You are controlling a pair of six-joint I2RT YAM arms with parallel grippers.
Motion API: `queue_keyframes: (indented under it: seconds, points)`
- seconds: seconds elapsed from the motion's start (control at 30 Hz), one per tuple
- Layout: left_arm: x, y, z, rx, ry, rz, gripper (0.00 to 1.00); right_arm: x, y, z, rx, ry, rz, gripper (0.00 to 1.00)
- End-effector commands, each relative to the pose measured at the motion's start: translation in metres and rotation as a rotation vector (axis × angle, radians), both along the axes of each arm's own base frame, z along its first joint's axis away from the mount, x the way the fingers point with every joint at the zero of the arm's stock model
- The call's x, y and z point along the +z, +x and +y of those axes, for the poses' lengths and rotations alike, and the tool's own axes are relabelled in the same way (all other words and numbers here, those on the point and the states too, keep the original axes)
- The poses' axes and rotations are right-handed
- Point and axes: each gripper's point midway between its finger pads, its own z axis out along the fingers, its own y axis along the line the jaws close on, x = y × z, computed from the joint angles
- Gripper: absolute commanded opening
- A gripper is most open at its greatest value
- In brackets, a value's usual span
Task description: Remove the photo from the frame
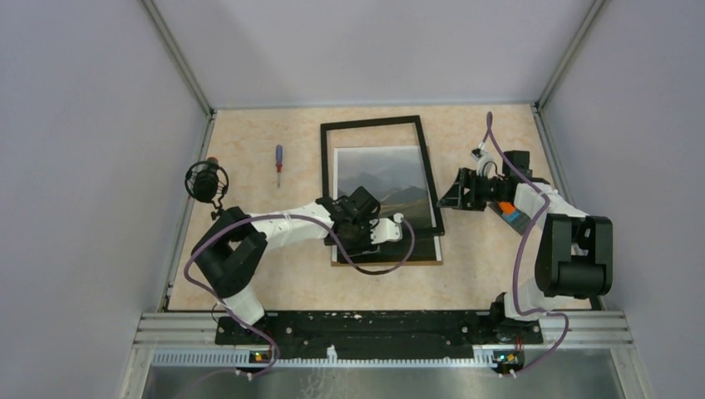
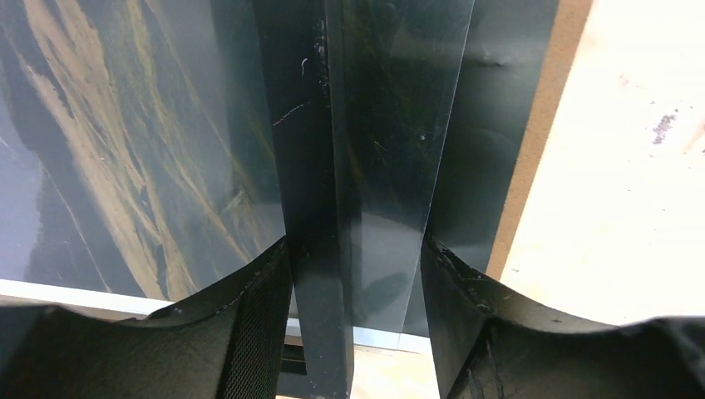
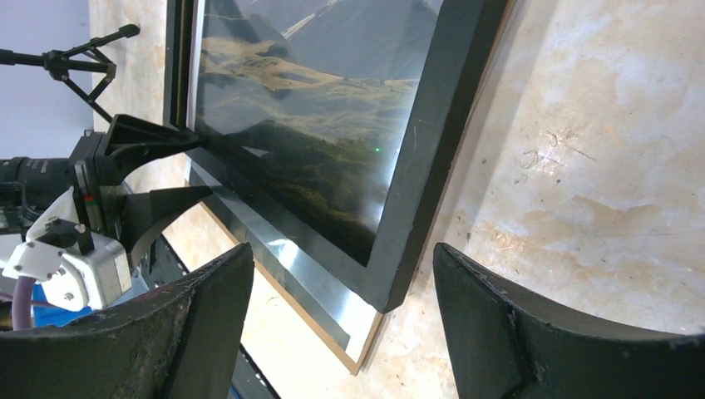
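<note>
On the pale marbled desk (image 1: 482, 266), about mid-way across, the frame (image 1: 372, 123) lies with its thin black border set a little askew. The photo (image 1: 382, 174), grey-blue mountains over green-brown hills with a narrow white edge, shows inside that border. Its far edge sits well short of the frame's far rail. From where I stand I cannot tell whether the print sits in the frame or merely lies beneath it.

At the near end a brown board (image 3: 366, 345) pokes out from under the frame's corner, with a dark glossy sheet on top of it.

Reaching in from the left, the left gripper (image 2: 356, 245) has one of the frame's black rails between its fingers (image 2: 249, 332). The rail and a glossy strip beside it fill the whole gap, so the jaws are clamped on the frame. Seen from the right wrist, one finger sits above that rail and the other below it.

Over on the right, the right gripper (image 3: 342, 249) hangs by the frame's near right corner. Its jaws are spread wide; the corner lies below and beyond them and touches neither finger.

Left of the frame, well apart from it, lie a screwdriver (image 1: 278, 164) with a blue handle and a small black device on a tripod (image 1: 206, 180).
</note>
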Motion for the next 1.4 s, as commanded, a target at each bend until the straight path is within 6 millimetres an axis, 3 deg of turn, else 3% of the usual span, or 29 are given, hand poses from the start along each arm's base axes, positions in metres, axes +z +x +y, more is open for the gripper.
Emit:
queue_keyframes:
  seconds: [0.0,0.2,0.33,0.47,0.6,0.73,0.87,1.03,1.13,1.37]
  points:
    - [0.012,0.031,-0.018,0.018,-0.070,-0.075,0.61,0.004,0.006,-0.001,0.016,0.015,-0.046,0.77]
    - [0.014,0.052,-0.016,0.070,-0.087,-0.078,0.62,0.005,0.005,-0.001,0.025,0.017,-0.051,0.77]
    - [0.028,0.050,-0.015,0.079,-0.112,-0.089,0.72,0.010,0.002,0.002,0.035,0.032,-0.057,0.77]
    - [0.054,0.027,-0.008,0.007,-0.179,-0.084,0.84,0.020,-0.003,0.005,0.085,0.043,-0.113,0.76]
    - [0.073,-0.006,0.010,-0.102,-0.214,-0.087,0.86,0.036,-0.014,0.017,0.154,0.059,-0.166,0.74]
    - [0.056,-0.033,0.035,-0.189,-0.161,-0.056,0.79,0.040,-0.037,0.048,0.306,0.003,-0.208,0.71]
    - [0.045,-0.048,0.042,-0.257,-0.160,-0.049,0.74,0.040,-0.056,0.080,0.439,0.000,-0.223,0.70]
    - [0.035,-0.047,0.046,-0.308,-0.142,-0.092,0.66,0.032,-0.077,0.114,0.581,0.034,-0.171,0.61]
    - [0.027,-0.046,0.049,-0.319,-0.113,-0.118,0.63,0.016,-0.084,0.128,0.624,0.025,-0.127,0.54]
    - [0.020,-0.037,0.044,-0.300,-0.112,-0.169,0.58,-0.005,-0.076,0.142,0.619,-0.012,-0.123,0.42]
